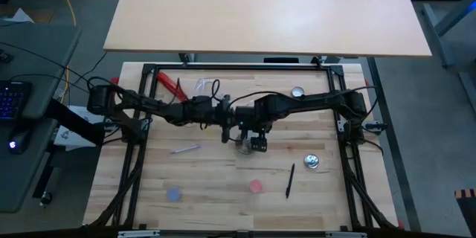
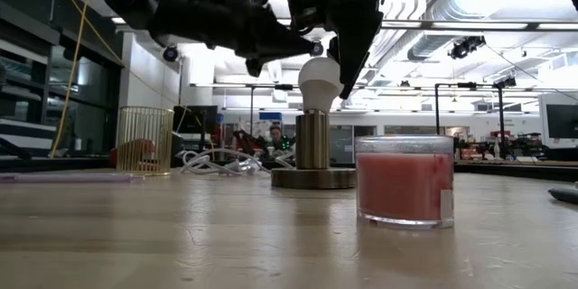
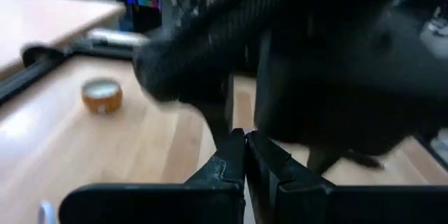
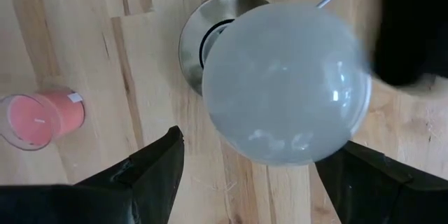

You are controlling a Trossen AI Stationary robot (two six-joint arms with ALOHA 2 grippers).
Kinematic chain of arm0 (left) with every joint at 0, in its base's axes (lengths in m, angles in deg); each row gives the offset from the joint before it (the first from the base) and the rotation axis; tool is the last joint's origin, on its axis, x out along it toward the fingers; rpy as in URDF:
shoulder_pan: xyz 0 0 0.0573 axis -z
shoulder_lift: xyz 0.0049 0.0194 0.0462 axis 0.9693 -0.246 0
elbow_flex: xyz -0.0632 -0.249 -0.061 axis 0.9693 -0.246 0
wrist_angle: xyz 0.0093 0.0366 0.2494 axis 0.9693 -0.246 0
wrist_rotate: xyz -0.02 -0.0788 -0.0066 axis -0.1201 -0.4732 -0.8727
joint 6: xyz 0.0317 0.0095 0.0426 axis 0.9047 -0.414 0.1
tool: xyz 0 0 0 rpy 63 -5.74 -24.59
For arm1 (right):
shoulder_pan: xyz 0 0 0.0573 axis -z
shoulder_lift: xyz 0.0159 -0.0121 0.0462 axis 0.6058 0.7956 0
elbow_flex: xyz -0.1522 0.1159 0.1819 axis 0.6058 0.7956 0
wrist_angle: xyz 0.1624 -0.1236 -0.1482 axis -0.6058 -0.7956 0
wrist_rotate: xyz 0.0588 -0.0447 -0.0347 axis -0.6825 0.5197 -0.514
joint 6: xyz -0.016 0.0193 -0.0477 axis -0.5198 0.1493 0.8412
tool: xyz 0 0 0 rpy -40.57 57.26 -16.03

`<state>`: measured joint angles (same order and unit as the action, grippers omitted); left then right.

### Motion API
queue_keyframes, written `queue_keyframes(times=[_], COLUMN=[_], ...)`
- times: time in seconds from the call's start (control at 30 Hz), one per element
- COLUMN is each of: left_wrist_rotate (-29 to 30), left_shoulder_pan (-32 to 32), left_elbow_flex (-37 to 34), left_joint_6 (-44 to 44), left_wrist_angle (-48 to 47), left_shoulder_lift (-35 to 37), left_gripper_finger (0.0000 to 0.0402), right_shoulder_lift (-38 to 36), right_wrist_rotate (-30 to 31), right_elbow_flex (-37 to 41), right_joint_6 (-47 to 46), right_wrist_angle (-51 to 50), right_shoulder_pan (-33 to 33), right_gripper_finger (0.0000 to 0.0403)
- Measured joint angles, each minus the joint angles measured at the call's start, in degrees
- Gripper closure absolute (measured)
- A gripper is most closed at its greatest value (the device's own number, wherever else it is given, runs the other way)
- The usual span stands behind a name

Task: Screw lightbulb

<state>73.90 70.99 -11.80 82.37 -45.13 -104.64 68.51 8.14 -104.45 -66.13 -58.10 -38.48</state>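
The lightbulb [image 4: 287,84] stood upright in the metal socket stand [image 2: 313,158] near the worktop's centre, so it could be turned from above. The right gripper [image 4: 245,175] hung over it, fingers spread either side, not touching. The left gripper [image 3: 245,155], pressed together and empty, hovered alongside. The worktop was pale wood planking; behind it lay an open workshop.

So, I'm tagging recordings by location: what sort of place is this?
Probably a robotics lab or workshop: a framed wooden workbench, exposed ceiling ducts, and a keyboard on a side desk.
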Motion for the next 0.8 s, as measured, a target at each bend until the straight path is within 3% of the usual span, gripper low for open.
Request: queue_keyframes(times=[0.43,0.8], left_wrist_rotate=[0.6,-0.1], left_shoulder_pan=[0.3,0.3], left_elbow_flex=[0.0,0.1], left_joint_6=[-1.7,-1.8], left_wrist_angle=[6.4,4.9], left_shoulder_lift=[-4.5,-4.5], left_gripper_finger=[0.0401,0.0401], right_shoulder_lift=[-0.1,0.0], right_wrist_rotate=[0.0,0.0], right_elbow_flex=[0.0,0.0], right_joint_6=[-0.1,0.0], right_wrist_angle=[0.8,0.8], right_shoulder_pan=[0.0,0.0], right_gripper_finger=[0.0104,0.0104])
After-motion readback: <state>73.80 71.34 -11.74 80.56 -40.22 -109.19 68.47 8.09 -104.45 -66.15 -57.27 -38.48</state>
